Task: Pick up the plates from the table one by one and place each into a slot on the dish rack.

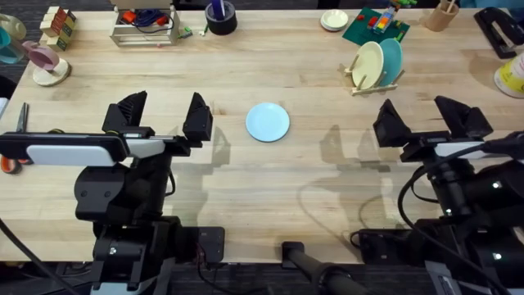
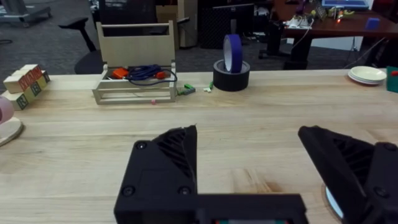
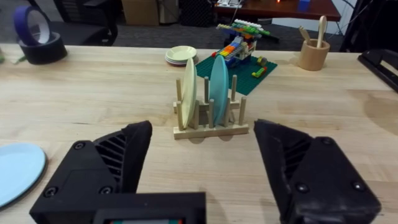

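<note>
Left gripper [image 1: 164, 117] spread wide, nothing between the black fingers [image 2: 166, 165], well above the table [image 1: 270, 180] on the left side. Right gripper [image 1: 426, 117] also spread wide and bare, well above the wood on the right side.

Just to the right of the left gripper, between the two grippers: the sky-blue plate [image 1: 268, 122], flat on the wood, near the middle. A thin slice of its rim peeking past the left gripper's own finger in the left wrist view, and more of it at the edge of the right wrist view [image 3: 15, 171].

Farther off, just past the right gripper: the dish rack [image 1: 374, 80], with the cream-yellow plate [image 3: 189, 92] and the teal plate [image 3: 217, 89] standing on edge between the dowels, side by side. Open gaps to the right of the teal one, probably; hard to count from here.

Two plates in, one left to go, by the look of it.

Possible trouble ahead:
- A flat plate on smooth wood, hard to get a finger under. Likely to slide away on a push from one side.
- A pinch on the rim alone, easy to slip or tip.
- Small, light rack. A bump from the plate or a finger could shove it or knock the two standing plates over.
- Thin dowels, narrow gaps. A tilted plate could land on top of a dowel and roll off.
</note>
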Controlling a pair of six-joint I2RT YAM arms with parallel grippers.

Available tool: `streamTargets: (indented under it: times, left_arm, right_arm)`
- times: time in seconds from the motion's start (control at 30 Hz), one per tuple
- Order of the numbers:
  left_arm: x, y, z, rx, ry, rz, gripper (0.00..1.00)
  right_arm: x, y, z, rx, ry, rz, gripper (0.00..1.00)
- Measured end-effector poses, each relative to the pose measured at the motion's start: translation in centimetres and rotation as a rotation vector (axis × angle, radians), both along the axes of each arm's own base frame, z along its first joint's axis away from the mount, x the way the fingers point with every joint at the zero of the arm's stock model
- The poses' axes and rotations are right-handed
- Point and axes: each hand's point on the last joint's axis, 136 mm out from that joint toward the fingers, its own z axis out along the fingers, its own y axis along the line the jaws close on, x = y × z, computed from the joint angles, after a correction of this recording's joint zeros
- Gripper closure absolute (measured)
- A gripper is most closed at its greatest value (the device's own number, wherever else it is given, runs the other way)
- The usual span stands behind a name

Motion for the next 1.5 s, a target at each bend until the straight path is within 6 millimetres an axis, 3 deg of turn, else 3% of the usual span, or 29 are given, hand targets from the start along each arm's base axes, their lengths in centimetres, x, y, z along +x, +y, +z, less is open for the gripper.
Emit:
streamTargets:
  times: [0.6, 1.0, 1.13, 1.33, 1.5]
  left_arm:
    - [0.0, 0.0, 0.0, 0.004, 0.002, 0.000, 0.007]
    - [-0.4, 0.0, 0.6, 0.004, 0.027, 0.000, 0.007]
    - [-1.6, 0.0, 4.4, 0.004, 0.002, 0.000, 0.006]
    - [-4.9, 0.1, 12.3, 0.008, -0.099, 0.008, 0.006]
    - [-6.9, 0.2, 17.9, 0.009, -0.130, 0.012, 0.007]
  right_arm:
    - [0.0, 0.0, -0.1, 0.000, 0.004, 0.000, 0.007]
    - [-0.4, 0.1, 1.2, 0.000, 0.010, 0.004, 0.007]
    - [-1.5, 0.1, 4.5, -0.002, -0.008, 0.004, 0.007]
    - [-4.5, -0.1, 12.0, -0.043, -0.082, -0.004, 0.007]
    - [-5.7, -0.1, 17.5, -0.075, -0.092, -0.009, 0.010]
